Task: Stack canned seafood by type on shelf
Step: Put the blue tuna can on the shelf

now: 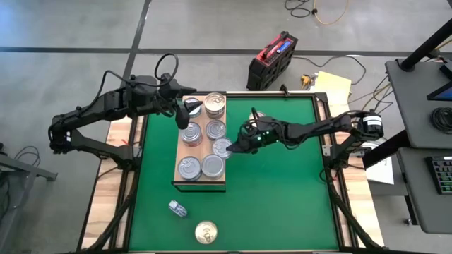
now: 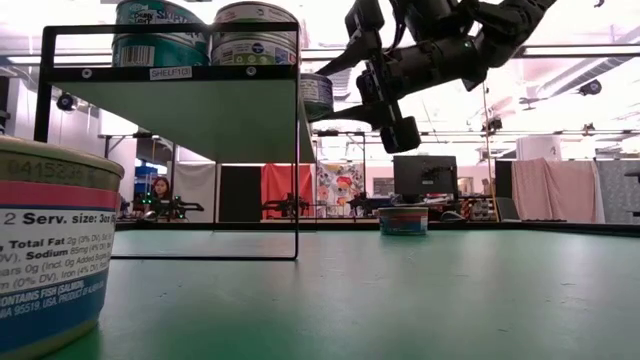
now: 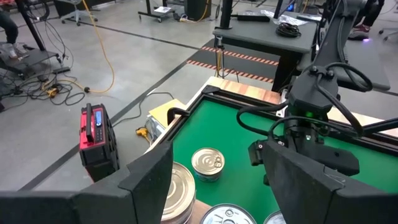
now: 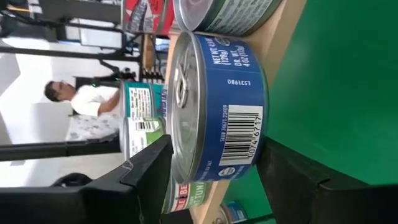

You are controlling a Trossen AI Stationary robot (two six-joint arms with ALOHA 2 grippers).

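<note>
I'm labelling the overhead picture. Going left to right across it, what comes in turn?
Left end effector over the shelf → right end effector at a silver tin on the shelf's right edge → red and black case on the floor → keyboard.

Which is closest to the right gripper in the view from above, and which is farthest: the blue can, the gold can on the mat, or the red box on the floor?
From the right gripper:
1. Blue can, between its fingers at the shelf's right edge.
2. Gold can, at the near end of the green mat.
3. Red box, on the floor beyond the table.
</note>
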